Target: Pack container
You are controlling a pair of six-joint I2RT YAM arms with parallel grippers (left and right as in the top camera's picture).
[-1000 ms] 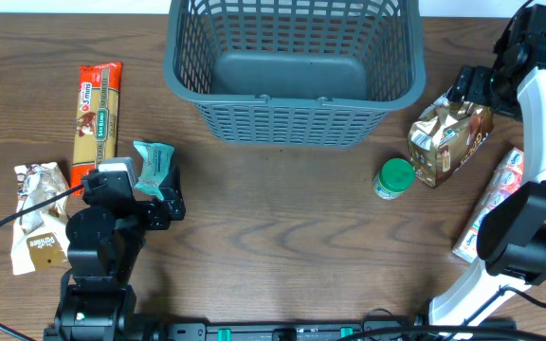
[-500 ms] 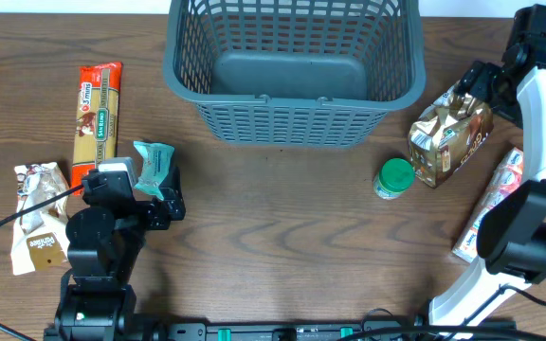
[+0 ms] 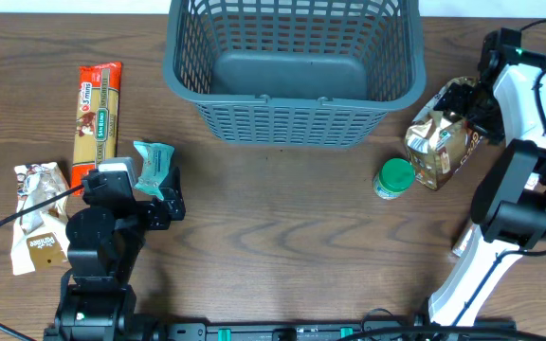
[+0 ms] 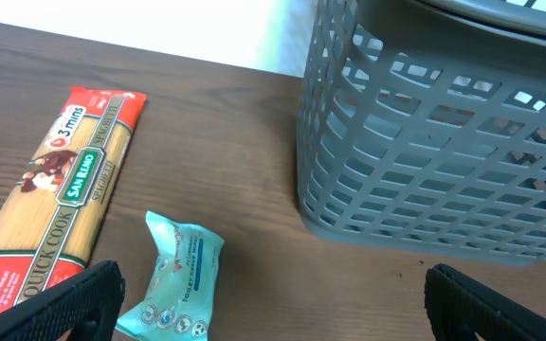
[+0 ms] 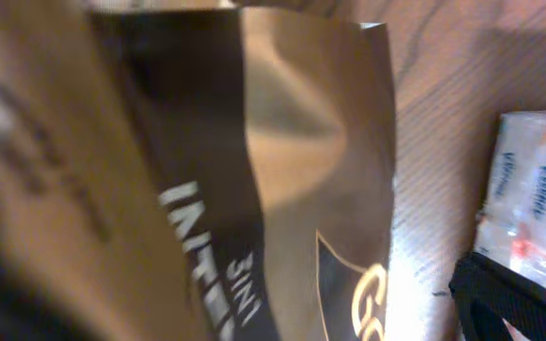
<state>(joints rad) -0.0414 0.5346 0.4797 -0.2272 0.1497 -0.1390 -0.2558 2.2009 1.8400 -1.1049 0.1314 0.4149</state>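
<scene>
Container [image 3: 292, 71]: large grey-blue plastic basket, slotted lattice sides, solid base.

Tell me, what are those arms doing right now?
Left fingers open, near teal packet. Right fingers open, at gold bag. Basket empty, nothing packed. Nothing blocking it.

Wooden table [image 3: 273, 237] bears container [image 3: 292, 121]; pasta packet [image 3: 96, 114]; jar [image 3: 393, 178] (green-lidded).
</scene>
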